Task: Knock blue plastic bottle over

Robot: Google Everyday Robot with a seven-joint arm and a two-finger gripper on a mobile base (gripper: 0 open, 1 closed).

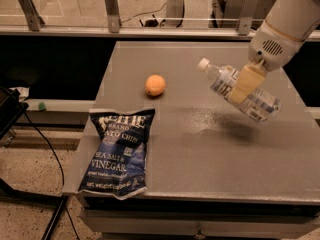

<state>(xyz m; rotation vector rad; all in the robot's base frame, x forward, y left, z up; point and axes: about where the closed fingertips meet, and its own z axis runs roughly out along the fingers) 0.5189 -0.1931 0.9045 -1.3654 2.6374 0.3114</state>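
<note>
Grasping: the gripper is clenched on the blue plastic bottle. One pale yellow finger lies across the bottle's mid-body; the other is hidden behind it. The gripper hangs over the right half of the table, on the white arm that enters from the upper right corner.

Held item: the bottle, clear and ribbed, with a white-and-blue label toward the base.
- Attitude: steeply slanted, close to lying. The white cap points up and left, the base down and right.
- Contact: none with the table. A soft shadow on the surface beneath suggests the bottle is carried clear of the top.
- Reason for the hold, as a judgement: a grip near the middle keeps the load balanced, and the slant follows the turn of the wrist.
- Task status, as a judgement: the bottle is tipped but aloft, not yet resting on its side.

Surrounding items:
- The orange sits left of the table's centre, well apart from the bottle.
- The dark blue chip bag lies flat at the front left corner, its lower edge at the table's lip.
- Both sit outside the gripper's working area.
</note>
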